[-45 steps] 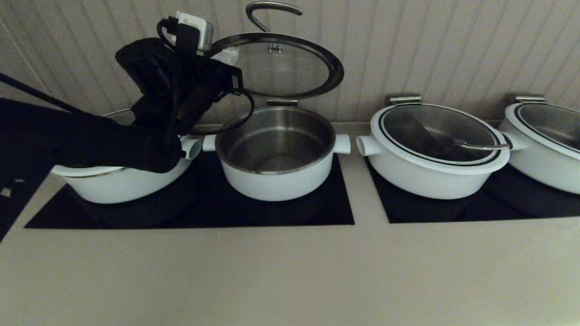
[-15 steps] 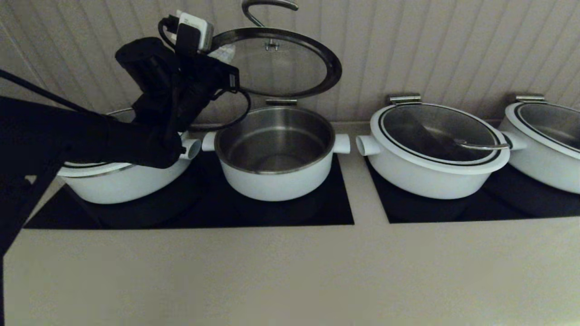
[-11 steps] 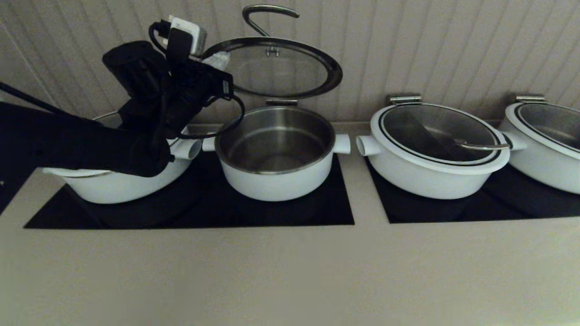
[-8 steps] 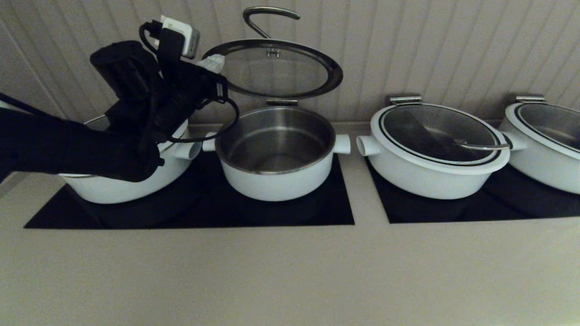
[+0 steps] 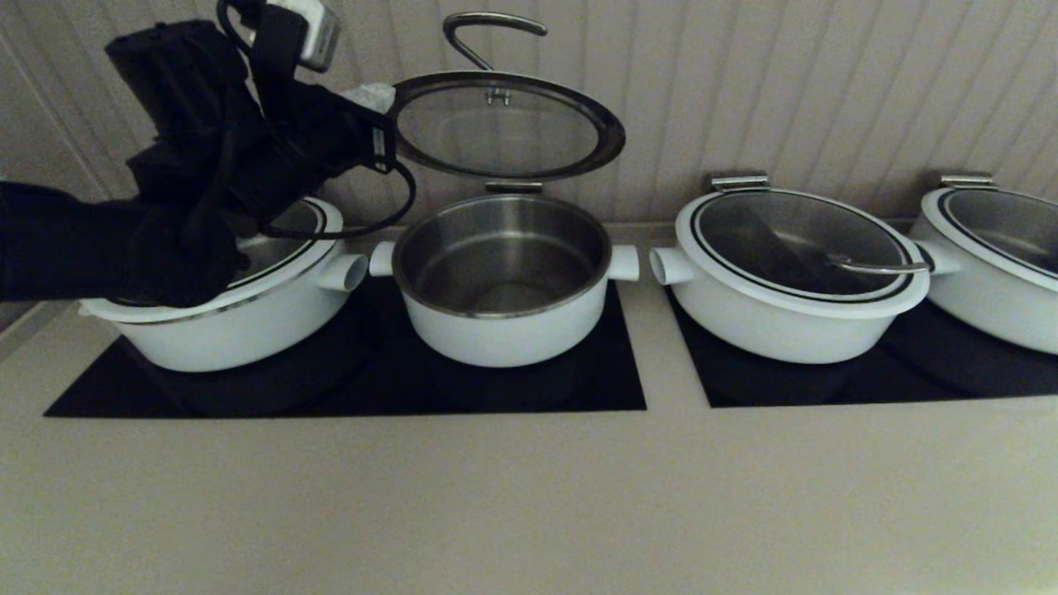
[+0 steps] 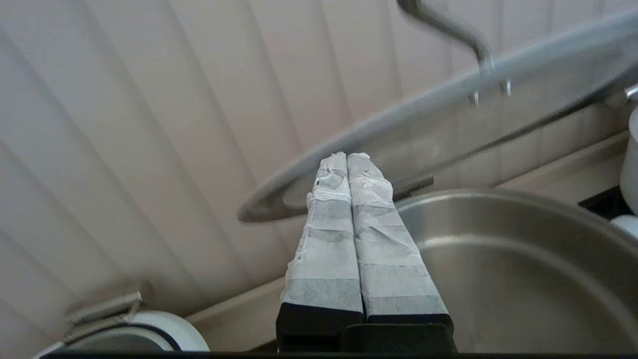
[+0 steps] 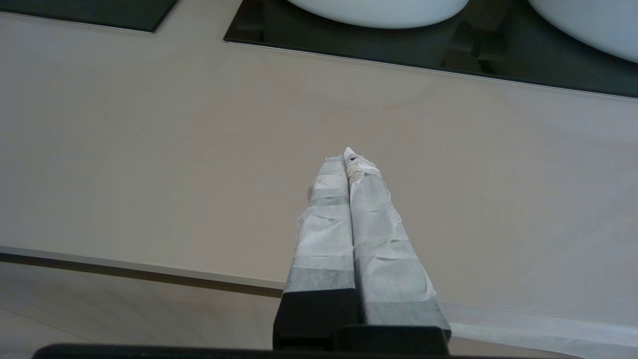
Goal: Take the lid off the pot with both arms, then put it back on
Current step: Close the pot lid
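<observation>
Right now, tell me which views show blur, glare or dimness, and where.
Head view: dim overall, the left arm a dark mass beside the raised lid. Left wrist view: brighter, the lid's rim and handle smeared with blur, while the left hand stays sharp. Right wrist view: evenly lit and sharp; the right hand hangs over the countertop.

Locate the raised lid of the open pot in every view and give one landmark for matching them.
Head view: the lid stands tilted up above the pot, at top centre, with the left claw at its left edge.
Left wrist view: the lid slants across the upper right, beyond the shut claw's tips.
Right wrist view: not in it.
Shared landmark: the pot's steel inside.
</observation>
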